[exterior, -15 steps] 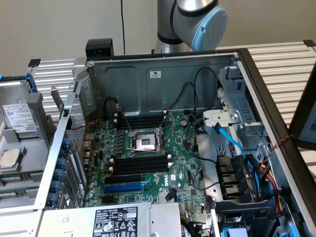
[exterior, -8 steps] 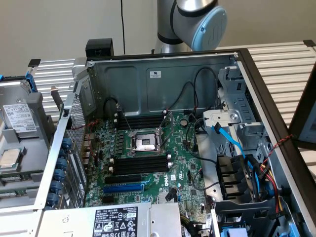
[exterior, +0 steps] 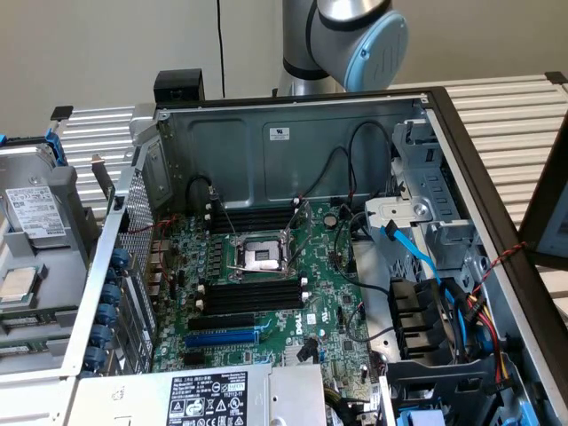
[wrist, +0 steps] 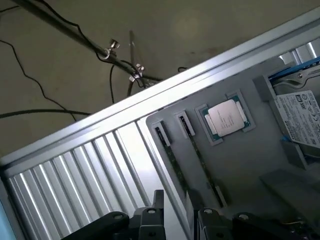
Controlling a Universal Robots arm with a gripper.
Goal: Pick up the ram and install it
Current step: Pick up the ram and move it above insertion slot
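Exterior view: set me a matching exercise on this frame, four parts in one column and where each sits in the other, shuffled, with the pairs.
Parts
1. CPU socket
2. blue expansion slot
3. blue flat cable
4. hard drive

Places
A. outside the case, at the exterior view's left
B. between the two banks of black memory slots
C. beside the drive cage, at the exterior view's right
D. on the board, just below the nearer bank of slots

Pairs: 1-B, 2-D, 3-C, 4-A
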